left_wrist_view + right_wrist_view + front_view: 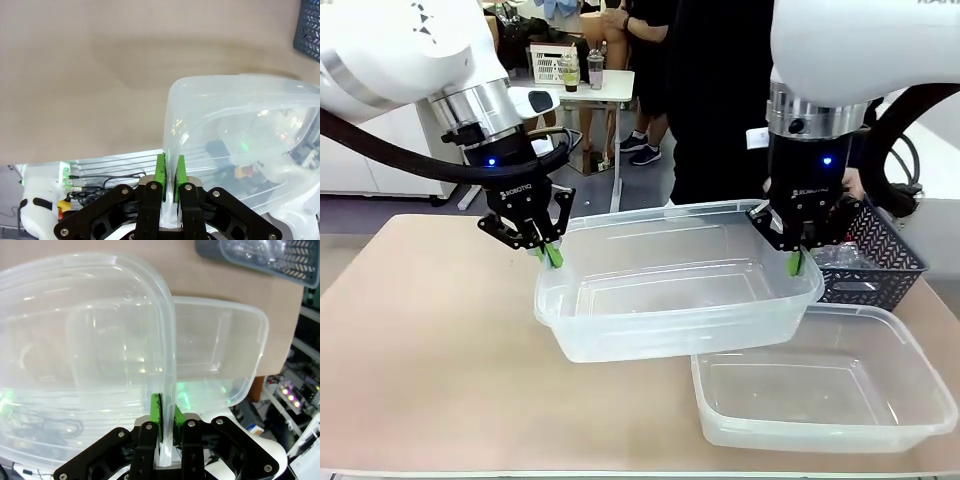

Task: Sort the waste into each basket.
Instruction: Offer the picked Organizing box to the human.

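Sorting hadn't started: left gripper [552, 255] and right gripper [798, 262] each pinched the rim of the upper tub [670, 305]; lower tub [820, 425] lay empty

Right gripper [164, 415]: clamped on the wall of a clear tub.
Held tub [167, 340]: rim edge-on between the fingers, body spreading to their left.
Second tub [262, 335]: just beyond the fingers, to their right.
Lattice basket [295, 255]: far ahead, to the right.

The basket [892, 268], at three o'clock, is partly hidden behind the right gripper [798, 264] and the raised tub [670, 290]. Its clear contents [842, 258] are too jumbled to tell apart. The person [720, 110], at twelve o'clock, is cut off by the top edge.
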`<state>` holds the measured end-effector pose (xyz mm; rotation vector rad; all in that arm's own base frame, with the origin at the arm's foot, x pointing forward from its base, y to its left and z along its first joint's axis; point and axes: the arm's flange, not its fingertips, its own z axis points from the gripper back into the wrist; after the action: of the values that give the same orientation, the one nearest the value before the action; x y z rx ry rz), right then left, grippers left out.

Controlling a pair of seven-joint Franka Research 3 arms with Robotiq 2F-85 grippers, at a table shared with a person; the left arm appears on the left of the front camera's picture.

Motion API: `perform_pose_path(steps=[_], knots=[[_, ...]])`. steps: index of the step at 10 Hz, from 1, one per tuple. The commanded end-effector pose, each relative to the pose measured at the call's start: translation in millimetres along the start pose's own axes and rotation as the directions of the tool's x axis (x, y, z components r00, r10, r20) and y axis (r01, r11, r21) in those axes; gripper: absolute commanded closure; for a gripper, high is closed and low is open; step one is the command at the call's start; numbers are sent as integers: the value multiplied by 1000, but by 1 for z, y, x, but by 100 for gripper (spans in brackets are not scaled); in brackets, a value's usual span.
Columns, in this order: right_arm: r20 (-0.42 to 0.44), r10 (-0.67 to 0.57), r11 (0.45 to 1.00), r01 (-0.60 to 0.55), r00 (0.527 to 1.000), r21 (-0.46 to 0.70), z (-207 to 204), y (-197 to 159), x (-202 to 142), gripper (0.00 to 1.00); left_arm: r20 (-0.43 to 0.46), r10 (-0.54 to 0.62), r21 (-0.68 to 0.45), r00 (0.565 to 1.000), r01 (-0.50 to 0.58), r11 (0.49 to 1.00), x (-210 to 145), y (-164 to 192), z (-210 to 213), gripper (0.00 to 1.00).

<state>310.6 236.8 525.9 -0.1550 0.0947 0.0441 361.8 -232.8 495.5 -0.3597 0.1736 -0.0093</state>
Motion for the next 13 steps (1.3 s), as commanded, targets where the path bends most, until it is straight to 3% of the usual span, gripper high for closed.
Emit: perform_pose_path(steps=[1, 13], knots=[[-6, 13, 1000, -13, 1000, -11, 1, 1, 1, 95, 10, -8, -15, 1000, 9, 1000, -3, 1, 4, 91], [-6, 13, 1000, -13, 1000, -11, 1, 1, 1, 95, 10, -8, -15, 1000, 9, 1000, -3, 1, 4, 91]])
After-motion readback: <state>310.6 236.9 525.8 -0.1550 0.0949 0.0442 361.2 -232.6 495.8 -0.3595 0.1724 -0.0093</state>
